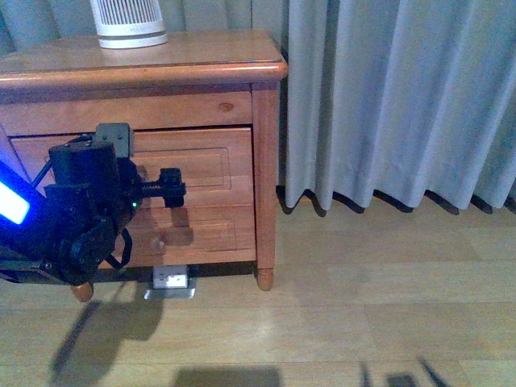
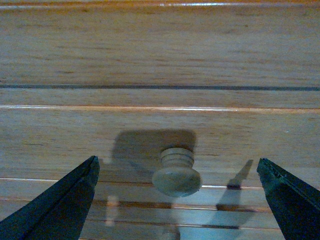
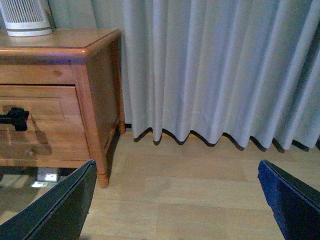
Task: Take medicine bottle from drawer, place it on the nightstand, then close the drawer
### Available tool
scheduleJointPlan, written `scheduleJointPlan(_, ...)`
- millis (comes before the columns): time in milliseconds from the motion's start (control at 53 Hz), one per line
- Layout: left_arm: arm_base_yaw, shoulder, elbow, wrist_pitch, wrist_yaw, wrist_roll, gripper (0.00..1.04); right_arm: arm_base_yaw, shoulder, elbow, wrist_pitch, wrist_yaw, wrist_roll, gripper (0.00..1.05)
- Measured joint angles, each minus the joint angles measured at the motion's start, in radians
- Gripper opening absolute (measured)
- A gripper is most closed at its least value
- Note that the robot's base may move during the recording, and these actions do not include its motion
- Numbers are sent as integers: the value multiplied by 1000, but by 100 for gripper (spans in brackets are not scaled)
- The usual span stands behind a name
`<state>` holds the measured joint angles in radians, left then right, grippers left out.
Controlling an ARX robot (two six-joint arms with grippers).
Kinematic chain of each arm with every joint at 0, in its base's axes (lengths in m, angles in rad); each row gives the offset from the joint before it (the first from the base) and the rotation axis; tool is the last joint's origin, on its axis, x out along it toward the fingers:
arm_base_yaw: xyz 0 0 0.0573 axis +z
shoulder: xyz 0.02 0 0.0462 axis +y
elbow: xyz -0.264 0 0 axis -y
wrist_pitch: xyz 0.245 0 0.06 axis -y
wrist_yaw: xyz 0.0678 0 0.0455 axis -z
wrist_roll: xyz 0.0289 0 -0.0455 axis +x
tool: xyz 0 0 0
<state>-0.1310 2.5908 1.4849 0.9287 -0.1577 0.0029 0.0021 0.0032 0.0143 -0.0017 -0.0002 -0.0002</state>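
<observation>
The nightstand [image 1: 242, 72] stands at the left in the front view, and its corner [image 3: 95, 65] also shows in the right wrist view. Its upper drawer [image 1: 214, 165] looks closed. My left gripper [image 1: 171, 187] is right in front of that drawer panel and is open. In the left wrist view the round wooden knob [image 2: 176, 175] lies between the spread fingers [image 2: 65, 200], just ahead of the tips and untouched. My right gripper [image 3: 175, 200] hangs open over the bare floor, holding nothing. The medicine bottle is hidden.
A white ribbed device [image 1: 129, 24] sits on the nightstand top. The lower drawer [image 1: 218, 230] is below my left gripper. A grey curtain [image 1: 387, 97] hangs to the right. A white socket block [image 1: 173, 280] lies under the cabinet. Wooden floor [image 1: 339, 314] spreads ahead.
</observation>
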Motion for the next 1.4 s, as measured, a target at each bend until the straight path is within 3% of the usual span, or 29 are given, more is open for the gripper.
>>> scheduleJointPlan(57, 0, 0, 2, -1, 0, 0, 94, 0, 0, 0, 0, 0, 0, 98)
scheduleJointPlan(472, 0, 0, 5, -1, -7, 0, 30, 0, 0, 0, 0, 0, 0, 98)
scheduleJointPlan(585, -1, -2, 14, 0, -10, 0, 19, 0, 0, 0, 0, 0, 0, 98)
scheduleJointPlan(660, -2, -3, 16, 1, -6, -2, 3, 0, 0, 0, 0, 0, 0, 98)
scheduleJointPlan(1151, -5, -3, 11, 3, -4, 0, 3, 0, 0, 0, 0, 0, 0, 98)
scheduleJointPlan(1396, -9, -5, 11, -12, -3, 5, 39, 0, 0, 0, 0, 0, 0, 98)
